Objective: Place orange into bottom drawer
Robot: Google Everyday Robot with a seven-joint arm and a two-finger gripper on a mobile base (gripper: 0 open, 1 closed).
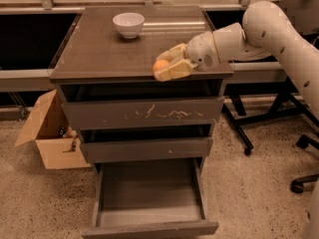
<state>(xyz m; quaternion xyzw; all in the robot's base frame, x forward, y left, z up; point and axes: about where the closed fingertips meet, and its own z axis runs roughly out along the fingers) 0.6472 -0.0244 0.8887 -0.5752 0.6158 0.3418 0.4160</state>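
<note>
The orange (160, 65) is small and round and sits between the pale fingers of my gripper (162, 66), which is shut on it. The gripper hangs at the front edge of the cabinet top (99, 54), right of centre, above the drawer fronts. The bottom drawer (149, 193) is pulled open below, with its grey interior showing and nothing in it. It lies straight under the gripper, well below it.
A white bowl (128, 24) stands at the back of the cabinet top. The top drawer (144, 112) has pale scratch marks; the middle drawer (144, 148) is shut. An open cardboard box (50, 138) stands on the floor at left. Chair legs with casters (294, 183) are at right.
</note>
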